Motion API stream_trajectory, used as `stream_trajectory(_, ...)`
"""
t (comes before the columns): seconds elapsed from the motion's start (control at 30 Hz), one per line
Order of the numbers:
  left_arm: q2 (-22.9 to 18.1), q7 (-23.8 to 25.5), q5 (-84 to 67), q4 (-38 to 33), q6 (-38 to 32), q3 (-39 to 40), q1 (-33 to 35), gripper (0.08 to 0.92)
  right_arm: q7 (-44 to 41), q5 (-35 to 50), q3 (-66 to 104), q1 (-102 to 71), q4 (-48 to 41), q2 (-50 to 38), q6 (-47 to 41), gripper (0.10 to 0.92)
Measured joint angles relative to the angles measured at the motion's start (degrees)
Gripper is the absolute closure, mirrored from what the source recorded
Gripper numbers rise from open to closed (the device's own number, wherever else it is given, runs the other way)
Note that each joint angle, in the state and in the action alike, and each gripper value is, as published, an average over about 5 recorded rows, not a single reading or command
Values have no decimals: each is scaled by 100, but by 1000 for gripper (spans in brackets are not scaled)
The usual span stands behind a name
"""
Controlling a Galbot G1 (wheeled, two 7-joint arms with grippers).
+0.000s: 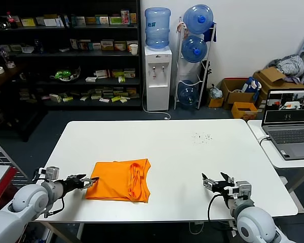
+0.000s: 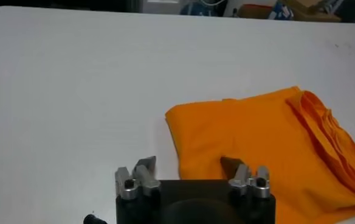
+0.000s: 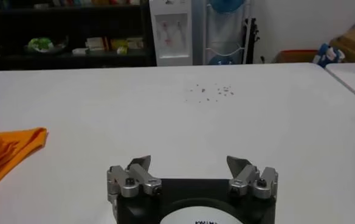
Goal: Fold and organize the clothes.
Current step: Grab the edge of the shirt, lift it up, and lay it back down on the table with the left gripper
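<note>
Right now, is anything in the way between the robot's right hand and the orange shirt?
No, nothing visible. Only bare white table lies between the right hand, open near the table's front edge, and the folded orange shirt. The left hand is already at the shirt's other side, its fingers open around the edge.

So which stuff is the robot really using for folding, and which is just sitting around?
Part of the job:
- orange T-shirt, partly folded on the white table
- left gripper, open at the shirt's edge
- right gripper, open, away from the shirt

Just lying about:
- laptop
- water dispenser
- spare water bottles
- cardboard boxes
- shelves
</note>
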Motion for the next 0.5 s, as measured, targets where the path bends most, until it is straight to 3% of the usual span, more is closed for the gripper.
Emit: stream_trajectory(0.5,-142,-72,33,90,30,111,-107,743,-31,-2,86,-71,54,-23,49,203)
